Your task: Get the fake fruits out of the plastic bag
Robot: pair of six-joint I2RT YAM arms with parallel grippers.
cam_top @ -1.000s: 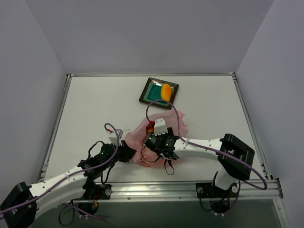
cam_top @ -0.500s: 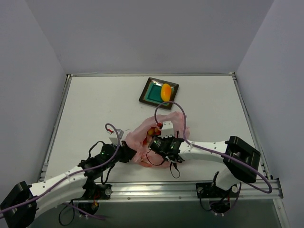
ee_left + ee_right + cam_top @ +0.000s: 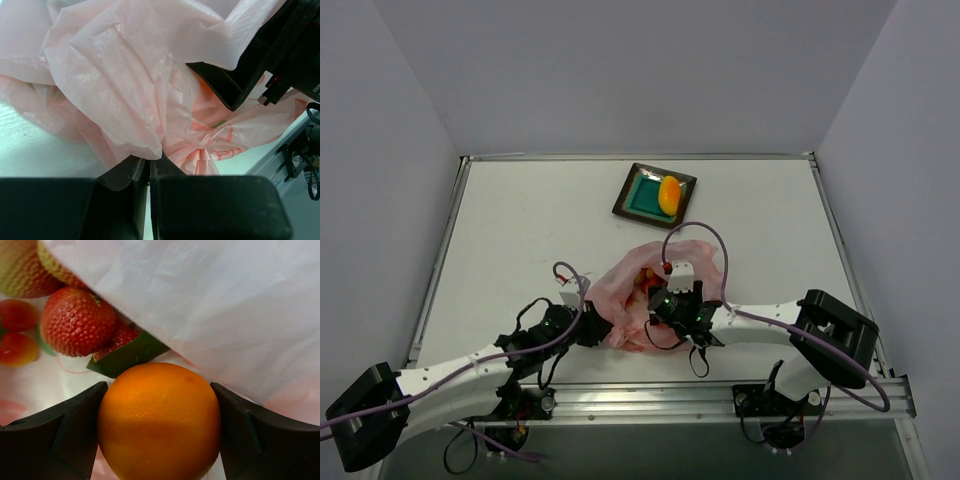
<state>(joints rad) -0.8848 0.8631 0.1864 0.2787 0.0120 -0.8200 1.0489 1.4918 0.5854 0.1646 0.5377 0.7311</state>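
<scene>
The pink plastic bag (image 3: pixel 616 298) lies crumpled near the table's front, between both arms. My left gripper (image 3: pixel 148 162) is shut on a fold of the plastic bag (image 3: pixel 115 75) at its near-left edge. My right gripper (image 3: pixel 159 426) reaches inside the bag, and its fingers (image 3: pixel 75 432) press both sides of a round orange (image 3: pixel 159 415). Behind the orange lie a red strawberry (image 3: pixel 77 326) with a green leaf (image 3: pixel 127 357) and small red pieces (image 3: pixel 17 315). The bag's wall (image 3: pixel 225 300) hangs over the right of that view. A yellow-orange mango (image 3: pixel 669 195) rests on the teal plate (image 3: pixel 638 192).
The square dark-rimmed plate stands at the back middle of the table. The right arm's purple cable (image 3: pixel 705 240) loops above the bag. A metal rail (image 3: pixel 720 392) runs along the table's near edge. The right arm's black wrist (image 3: pixel 265 55) shows beyond the bag in the left wrist view.
The right wrist has moved right and deeper into the bag's mouth, its cable loop swinging right. The left arm has shifted slightly right, still pinching the bag.
</scene>
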